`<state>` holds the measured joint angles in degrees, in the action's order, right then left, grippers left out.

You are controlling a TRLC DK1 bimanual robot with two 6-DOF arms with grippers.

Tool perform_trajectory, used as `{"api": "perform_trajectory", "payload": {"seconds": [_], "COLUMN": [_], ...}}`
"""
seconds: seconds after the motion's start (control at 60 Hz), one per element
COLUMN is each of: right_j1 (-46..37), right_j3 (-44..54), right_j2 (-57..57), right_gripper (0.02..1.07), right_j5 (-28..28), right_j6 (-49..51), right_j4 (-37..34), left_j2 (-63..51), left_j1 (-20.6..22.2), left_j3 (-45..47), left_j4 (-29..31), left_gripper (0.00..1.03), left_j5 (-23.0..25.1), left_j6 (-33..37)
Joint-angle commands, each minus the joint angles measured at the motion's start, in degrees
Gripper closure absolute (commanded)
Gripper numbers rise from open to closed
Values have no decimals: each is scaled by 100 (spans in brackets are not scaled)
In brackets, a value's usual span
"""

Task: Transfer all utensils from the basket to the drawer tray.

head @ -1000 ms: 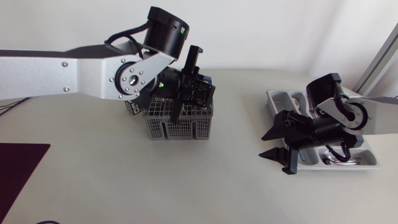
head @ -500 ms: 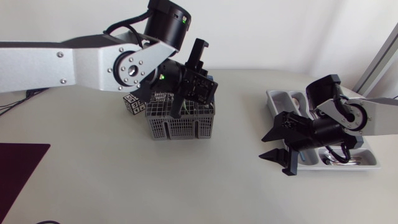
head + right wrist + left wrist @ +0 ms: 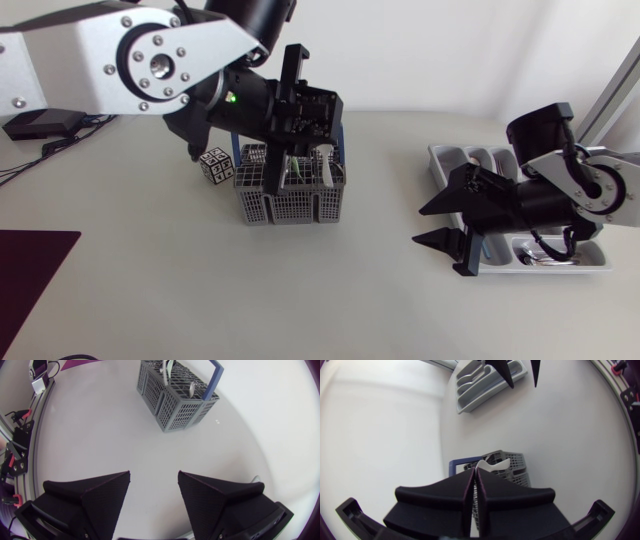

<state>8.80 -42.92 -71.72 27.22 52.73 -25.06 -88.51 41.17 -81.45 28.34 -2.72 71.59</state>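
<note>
The grey wire basket (image 3: 290,203) with a blue handle stands at the table's middle back, with several utensils (image 3: 300,170) upright in it. My left gripper (image 3: 274,180) hangs over the basket, pointing down at it, shut on a white utensil. In the left wrist view this utensil (image 3: 492,465) shows over the basket (image 3: 514,467), held at the fingertips. The grey drawer tray (image 3: 445,155) lies at the right and holds some cutlery (image 3: 545,258). My right gripper (image 3: 432,225) stands open and empty beside the tray's left edge, facing the basket (image 3: 175,390).
A small black-and-white patterned cube (image 3: 217,166) sits against the basket's left side. A dark maroon mat (image 3: 30,270) lies at the front left corner. Bare tabletop (image 3: 370,260) stretches between basket and tray.
My left arm has risen and swung, bringing its shut gripper a little leftward over the basket. The right gripper has shifted only slightly and stays open.
</note>
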Motion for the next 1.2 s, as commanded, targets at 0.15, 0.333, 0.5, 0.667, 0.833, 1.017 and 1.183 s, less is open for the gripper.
{"api": "perform_trajectory", "payload": {"seconds": [0.15, 0.333, 0.5, 0.667, 0.833, 1.017, 1.183], "right_j1": [316, 641, 1001, 1274, 1335, 1379, 1546], "right_j3": [240, 284, 284, 240, 161, 143, 108], "right_j2": [633, 932, 906, 704, 396, 291, 194], "right_gripper": [37, 37, 37, 40, 48, 63, 65], "right_j5": [64, 20, -428, -929, -1123, -1395, -1650], "right_j6": [-1010, -2039, -2724, -3076, -3234, -3243, -3199], "right_j4": [291, 889, 1478, 1908, 2198, 2506, 2638], "left_j2": [-369, -896, -1318, -1459, -1538, -1538, -1546], "left_j1": [392, 682, 708, 541, 480, 480, 454], "left_j3": [-837, -1268, -1672, -1910, -2033, -2077, -2077], "left_j4": [972, 1156, 1148, 1104, 1060, 1148, 1218], "left_gripper": [100, 95, 95, 95, 95, 95, 95], "left_j5": [-9, 0, 35, 316, 536, 571, 668], "left_j6": [-1868, -3600, -4953, -5911, -6439, -6535, -6606]}}
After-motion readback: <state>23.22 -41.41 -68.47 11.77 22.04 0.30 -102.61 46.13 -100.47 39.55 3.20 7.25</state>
